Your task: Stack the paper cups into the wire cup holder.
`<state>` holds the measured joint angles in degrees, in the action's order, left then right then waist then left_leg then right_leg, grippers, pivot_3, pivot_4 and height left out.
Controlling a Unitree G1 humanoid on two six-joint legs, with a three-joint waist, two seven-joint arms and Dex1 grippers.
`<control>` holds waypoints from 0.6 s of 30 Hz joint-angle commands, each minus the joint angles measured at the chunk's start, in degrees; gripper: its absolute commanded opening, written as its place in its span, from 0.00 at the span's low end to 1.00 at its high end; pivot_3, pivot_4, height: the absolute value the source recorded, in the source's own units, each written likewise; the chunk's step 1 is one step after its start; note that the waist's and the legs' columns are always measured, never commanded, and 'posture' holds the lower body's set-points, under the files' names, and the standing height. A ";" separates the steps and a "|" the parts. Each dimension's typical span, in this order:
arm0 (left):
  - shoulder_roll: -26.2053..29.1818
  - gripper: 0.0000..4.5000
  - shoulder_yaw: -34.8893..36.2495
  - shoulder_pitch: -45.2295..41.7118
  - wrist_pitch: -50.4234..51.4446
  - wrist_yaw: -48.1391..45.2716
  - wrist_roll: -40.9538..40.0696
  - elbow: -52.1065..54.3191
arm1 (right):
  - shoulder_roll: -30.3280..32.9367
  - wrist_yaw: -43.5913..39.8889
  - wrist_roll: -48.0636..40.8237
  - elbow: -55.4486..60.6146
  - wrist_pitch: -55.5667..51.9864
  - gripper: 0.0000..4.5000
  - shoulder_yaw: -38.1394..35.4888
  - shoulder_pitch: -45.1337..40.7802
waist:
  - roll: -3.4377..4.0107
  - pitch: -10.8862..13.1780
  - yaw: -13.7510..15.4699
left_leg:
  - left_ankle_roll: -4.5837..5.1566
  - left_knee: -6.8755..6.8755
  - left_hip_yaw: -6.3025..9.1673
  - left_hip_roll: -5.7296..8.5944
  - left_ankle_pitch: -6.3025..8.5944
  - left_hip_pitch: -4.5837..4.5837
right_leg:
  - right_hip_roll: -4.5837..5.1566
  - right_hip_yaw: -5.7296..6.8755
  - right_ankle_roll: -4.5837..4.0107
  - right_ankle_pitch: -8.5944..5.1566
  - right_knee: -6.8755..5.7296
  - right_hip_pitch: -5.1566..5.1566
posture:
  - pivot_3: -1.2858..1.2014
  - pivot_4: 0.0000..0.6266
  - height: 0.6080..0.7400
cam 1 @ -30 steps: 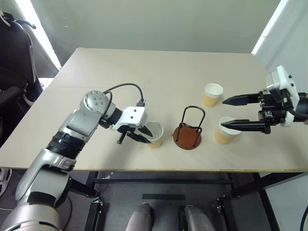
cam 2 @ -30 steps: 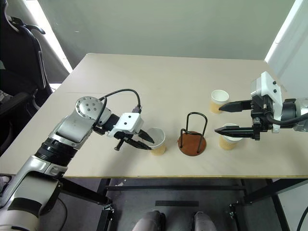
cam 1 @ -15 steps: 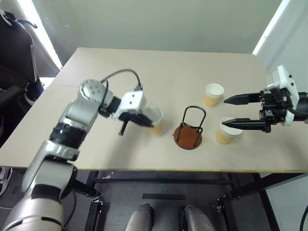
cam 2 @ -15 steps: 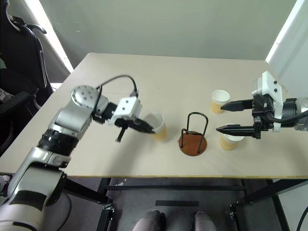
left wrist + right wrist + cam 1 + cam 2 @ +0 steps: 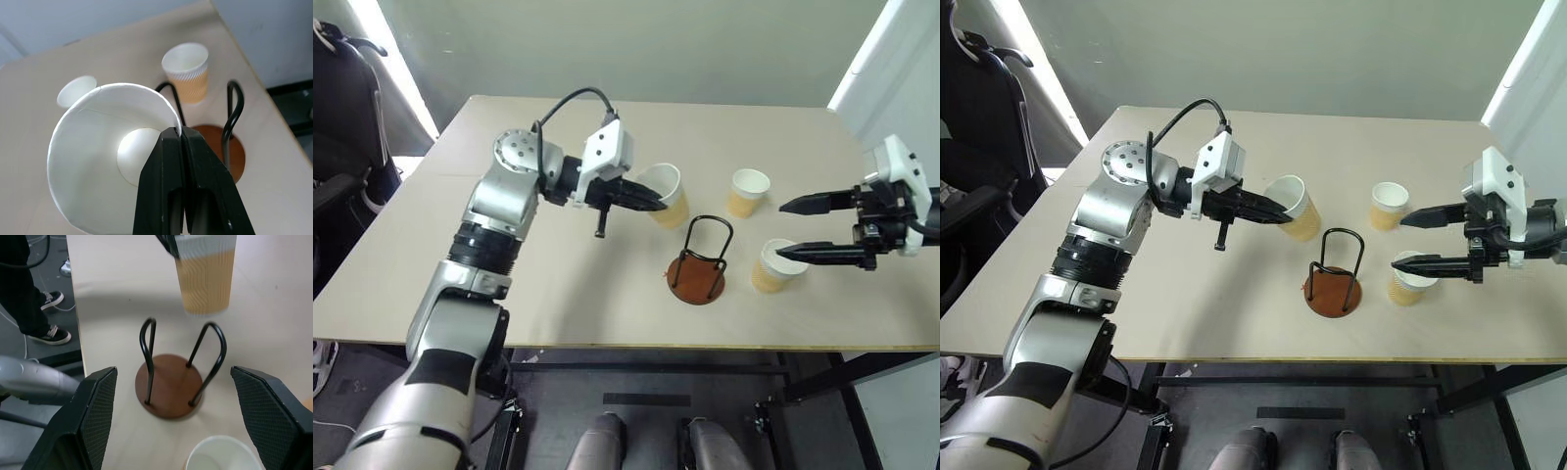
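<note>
You are in the carry step: your left gripper [image 5: 658,205] is pinched shut on the rim of one paper cup [image 5: 667,196], one finger inside the white wall and one outside, and the cup hangs tilted in the air at the centre of the frame, up and to the left of the wire cup holder [image 5: 697,262]. The holder stands empty on the worktop [image 5: 607,304], lower centre. The second cup [image 5: 746,193] sits upright right of centre, and the third cup [image 5: 774,265] stands to the right of the holder.

Your right gripper [image 5: 803,229] waits at the right edge with its fingers spread wide, the lower finger crossing over the third cup's rim in this view (whether it touches the cup you cannot tell).

Next, I judge you must bring the held cup over the holder's open top, level it so its base points down between the wire loops, lower it onto the reddish disc, then release.

Compared with a second ago, the cup was standing on the worktop at lower centre left with the left gripper at its rim; now it is lifted clear and carried up and rightward. The right gripper has barely shifted.
</note>
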<state>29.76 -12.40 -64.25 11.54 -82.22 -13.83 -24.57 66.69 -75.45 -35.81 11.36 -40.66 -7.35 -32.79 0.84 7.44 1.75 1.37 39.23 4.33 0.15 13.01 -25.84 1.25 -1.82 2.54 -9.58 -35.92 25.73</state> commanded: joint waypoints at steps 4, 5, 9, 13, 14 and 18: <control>-1.95 0.00 1.33 -1.15 2.47 -0.14 -1.88 2.97 | 3.50 -2.59 5.48 -3.01 6.98 0.84 0.32 -0.16 | 0.00 0.00 0.05 | 0.01 0.03 0.01 0.00 0.00 0.00 | 0.00 0.00 0.02 0.01 -0.01 -0.02 | 0.52 0.24 1.00; -2.42 0.00 1.22 -1.09 2.66 0.00 -1.93 3.26 | 3.45 -2.65 5.51 -3.24 7.14 0.84 0.20 -0.21 | 0.00 0.00 0.03 | 0.02 0.05 0.00 0.00 0.00 0.00 | 0.00 0.00 0.02 0.01 -0.01 -0.02 | 0.52 0.24 1.00; -3.69 0.00 1.05 -0.91 3.14 0.04 -1.90 3.75 | 3.47 -2.93 5.53 -3.27 7.45 0.84 -0.30 0.20 | 0.00 0.00 0.04 | 0.03 0.06 -0.01 0.00 0.00 0.01 | 0.00 0.00 0.06 0.04 -0.02 -0.02 | 0.52 0.24 1.00; -5.50 0.00 0.70 -1.33 3.58 -0.02 -1.84 3.66 | 3.62 -2.96 4.08 -2.73 6.30 0.84 -1.77 0.12 | 0.00 0.00 0.06 | 0.03 0.11 -0.01 0.00 0.00 0.00 | 0.00 0.00 0.09 0.06 -0.01 -0.05 | 0.52 0.24 1.00; -6.04 0.00 0.60 -1.44 3.66 0.04 -1.81 3.60 | 3.70 -2.92 3.94 -2.71 6.17 0.84 -1.94 -0.12 | 0.00 0.00 0.07 | 0.03 0.11 -0.01 0.00 0.00 0.00 | 0.00 0.00 0.10 0.06 -0.01 -0.05 | 0.52 0.24 1.00; -7.39 0.00 0.17 -1.39 4.04 -0.27 -1.61 3.78 | 3.96 -2.71 3.67 -2.43 5.95 0.84 -2.24 -0.20 | 0.00 0.00 0.12 | 0.06 0.19 -0.01 0.00 0.01 0.00 | 0.00 0.00 0.12 0.07 -0.01 -0.09 | 0.52 0.24 1.00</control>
<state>22.62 -12.46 -64.26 15.42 -82.25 -14.63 -22.47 69.32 -77.92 -31.30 7.58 -34.77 -6.50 -32.17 0.84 7.44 1.87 1.43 39.43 4.32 0.15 13.03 -25.84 1.25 -1.82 2.66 -9.52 -35.94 25.63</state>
